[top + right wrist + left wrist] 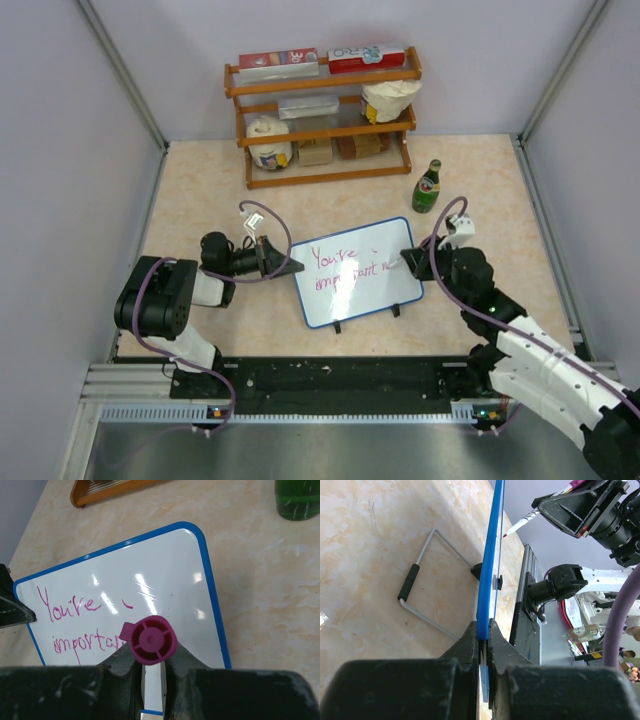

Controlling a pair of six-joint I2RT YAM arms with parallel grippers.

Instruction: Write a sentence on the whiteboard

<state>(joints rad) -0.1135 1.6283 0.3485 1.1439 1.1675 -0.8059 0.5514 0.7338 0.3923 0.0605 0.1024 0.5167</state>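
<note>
Left hand (286, 265) grips whiteboard (355, 272), long axis running left-right.

Right wrist view: the marker (152, 640) cap sits right over the end of the second line on the whiteboard (170, 565), so those last letters are hidden. The green bottle (298, 500) at 1 o'clock is cut off by the frame, and so is the rack (95, 491) at 11.

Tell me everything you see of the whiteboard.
The whiteboard is a glossy white panel in a thin blue frame with rounded corners, propped tilted on the table by small black feet and a wire stand behind. Pink handwriting reads "You're" over what looks like "important". The left tool clamps its left edge; the right tool holds a pink marker over its right part.
</note>
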